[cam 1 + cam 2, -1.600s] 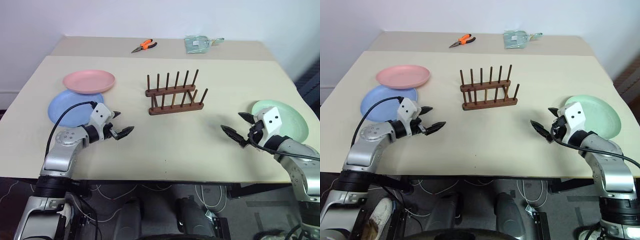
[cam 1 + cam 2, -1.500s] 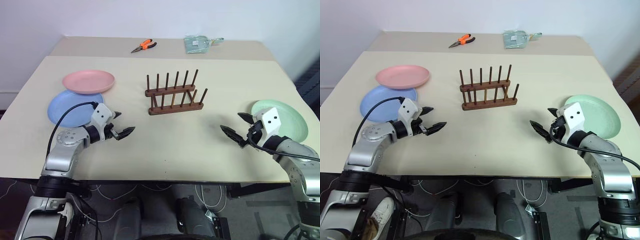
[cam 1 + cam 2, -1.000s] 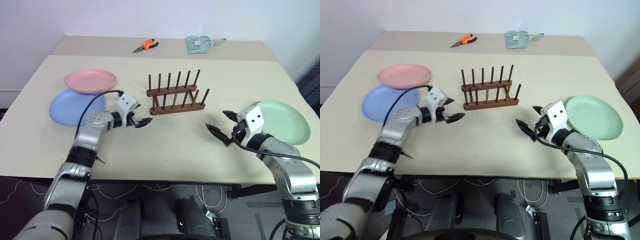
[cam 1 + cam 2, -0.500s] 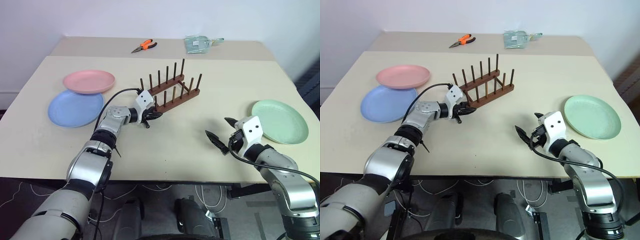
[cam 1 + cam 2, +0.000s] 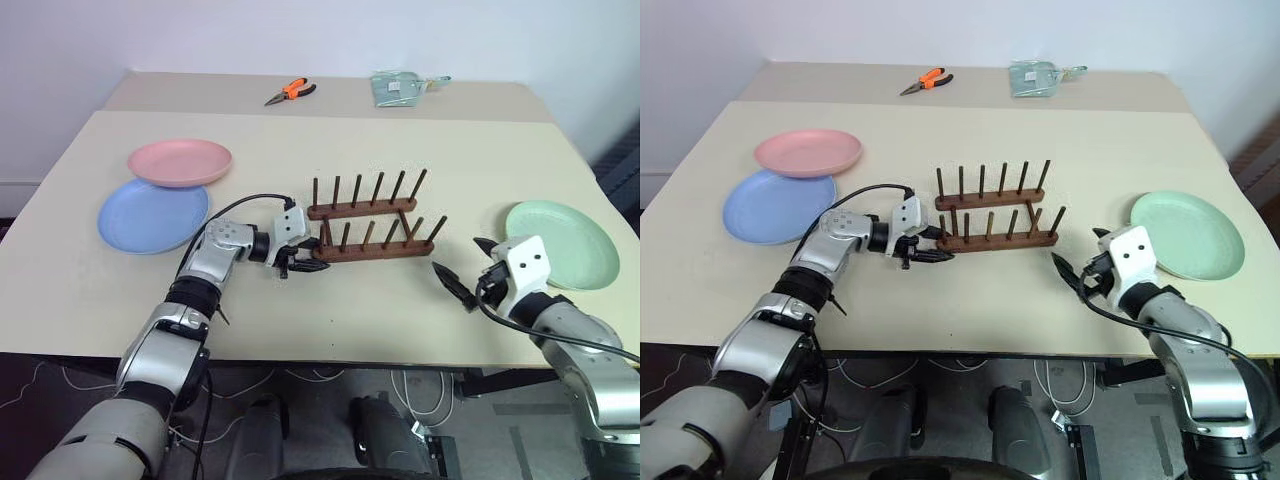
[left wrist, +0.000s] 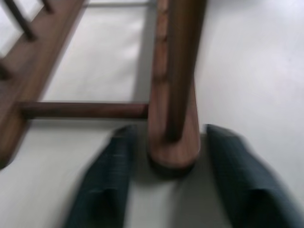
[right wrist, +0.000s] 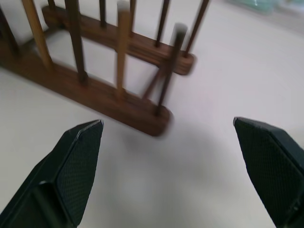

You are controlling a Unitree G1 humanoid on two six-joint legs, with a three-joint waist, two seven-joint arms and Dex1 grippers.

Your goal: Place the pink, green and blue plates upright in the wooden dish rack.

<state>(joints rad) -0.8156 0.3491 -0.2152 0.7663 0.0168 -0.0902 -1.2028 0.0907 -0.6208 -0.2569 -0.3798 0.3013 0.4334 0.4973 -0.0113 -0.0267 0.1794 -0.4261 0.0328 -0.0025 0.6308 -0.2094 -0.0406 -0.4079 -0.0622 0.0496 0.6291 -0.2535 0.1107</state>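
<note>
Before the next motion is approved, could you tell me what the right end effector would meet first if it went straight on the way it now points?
Most likely the wooden dish rack: the right end effector, fingers wide apart, points at the rack's near end, with bare table between. Depth is uncertain.

Orange-handled pliers and a pale green packet lie well apart on the far bench by the wall.
</note>
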